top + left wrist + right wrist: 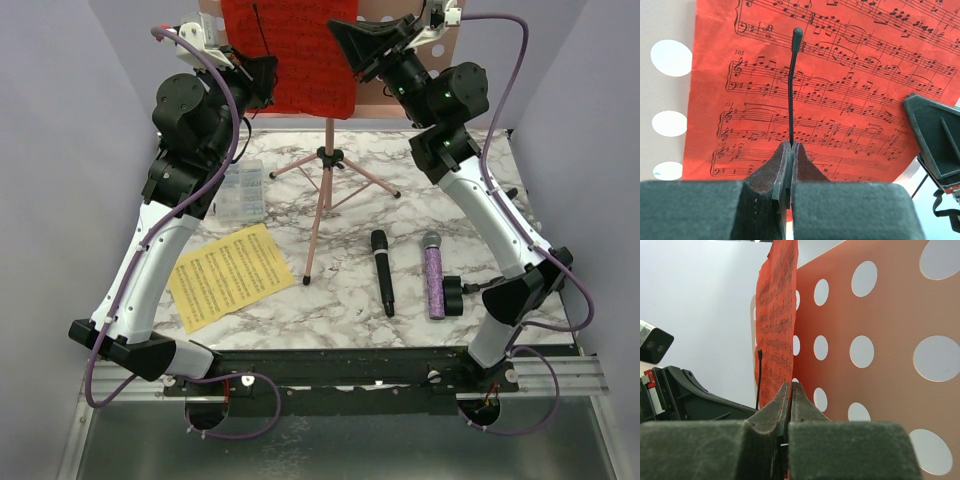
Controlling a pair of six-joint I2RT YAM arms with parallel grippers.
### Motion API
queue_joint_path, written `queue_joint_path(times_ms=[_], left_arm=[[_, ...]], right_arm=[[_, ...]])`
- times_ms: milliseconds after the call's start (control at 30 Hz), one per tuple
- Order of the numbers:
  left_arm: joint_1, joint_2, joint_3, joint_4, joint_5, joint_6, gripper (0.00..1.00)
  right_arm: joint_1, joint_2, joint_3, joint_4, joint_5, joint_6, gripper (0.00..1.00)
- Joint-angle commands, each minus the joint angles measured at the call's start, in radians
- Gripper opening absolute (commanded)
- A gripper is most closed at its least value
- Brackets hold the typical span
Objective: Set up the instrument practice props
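So the pink perforated music rack [440,45] is standing at the top middle of the overhead view on its thin tripod legs [325,190], which splay out on the marble-look desk [350,290]. The red music sheet [290,55] is up against the face of the rack, bright red with black staves and notes printed all over it. Round holes in the rack show beside it on the left of the left wrist view. The left gripper [791,145] has its jaws clenched on a thin black wire arm [791,90], which rises in front of the sheet, bends slightly and ends in a small rounded tip. The right gripper [790,386] sits at the sheet's right edge with its jaws pressed together. In its wrist view the paper bows off the rack and runs down into them, so it looks like it's pinching the sheet. The rest is lying flat on the desk. The yellow music sheet [230,275] is at lower left, turned at an angle. The black microphone [382,272] and purple glitter microphone [434,275] lie side by side at lower right, near each other but apart. A black mic holder [455,297] is right up against the purple one. A clear compartment box [240,190] sits at mid left, partly behind the left arm.
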Motion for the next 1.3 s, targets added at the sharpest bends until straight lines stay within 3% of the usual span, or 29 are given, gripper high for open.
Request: queue_joint_path(times_ms=[0,1267], left_arm=[[0.003,-0.032,-0.005,0.011,0.023,-0.008,0.00],[0.003,-0.028,-0.021,0.019,0.009,-0.009,0.00]], right_arm=[[0.005,0.034,0.051,0.049,-0.039,0.020,0.00],[0.032,0.180,0.174,0.117,-0.046,0.033,0.00]])
